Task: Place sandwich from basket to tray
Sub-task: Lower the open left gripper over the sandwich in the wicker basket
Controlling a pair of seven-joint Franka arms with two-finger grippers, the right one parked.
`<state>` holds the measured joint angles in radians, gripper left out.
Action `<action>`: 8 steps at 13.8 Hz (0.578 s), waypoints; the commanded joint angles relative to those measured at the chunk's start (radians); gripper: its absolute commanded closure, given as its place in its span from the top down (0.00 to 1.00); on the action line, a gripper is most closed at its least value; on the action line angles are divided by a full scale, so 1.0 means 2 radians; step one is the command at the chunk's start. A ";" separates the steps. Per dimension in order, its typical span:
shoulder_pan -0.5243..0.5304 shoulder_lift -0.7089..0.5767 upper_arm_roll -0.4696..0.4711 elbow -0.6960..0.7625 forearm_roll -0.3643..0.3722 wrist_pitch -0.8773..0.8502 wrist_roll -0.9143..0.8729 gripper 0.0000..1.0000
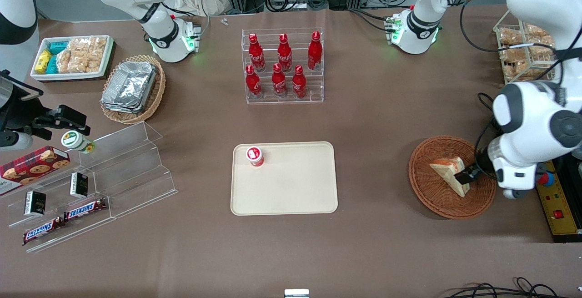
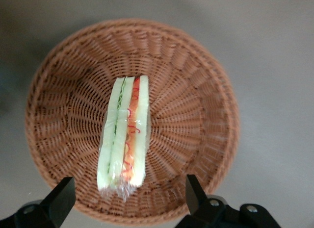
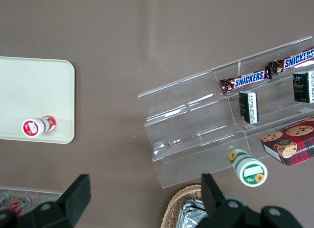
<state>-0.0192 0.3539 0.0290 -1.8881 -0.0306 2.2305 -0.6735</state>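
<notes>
Wrist view: fingers (image 2: pixel 61 201) spread, apparently straddling the sandwich (image 2: pixel 124 137) lying edge-up in basket (image 2: pixel 196 90).

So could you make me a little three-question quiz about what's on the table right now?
1. True or false: the sandwich already lies on the tray.
2. What stands on the tray? A) a red bottle with a white cap B) a Snickers bar C) a foil container
3. Fill in: the end effector hovers above the ____, its fingers open on either side of the sandwich.

Key: 1 false, it is in the basket. 2 A, the red bottle. 3 basket.
</notes>
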 commanded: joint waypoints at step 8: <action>0.005 0.057 0.000 -0.011 -0.008 0.061 -0.008 0.11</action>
<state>-0.0087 0.4804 0.0295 -1.9081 -0.0368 2.3382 -0.6739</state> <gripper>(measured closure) 0.273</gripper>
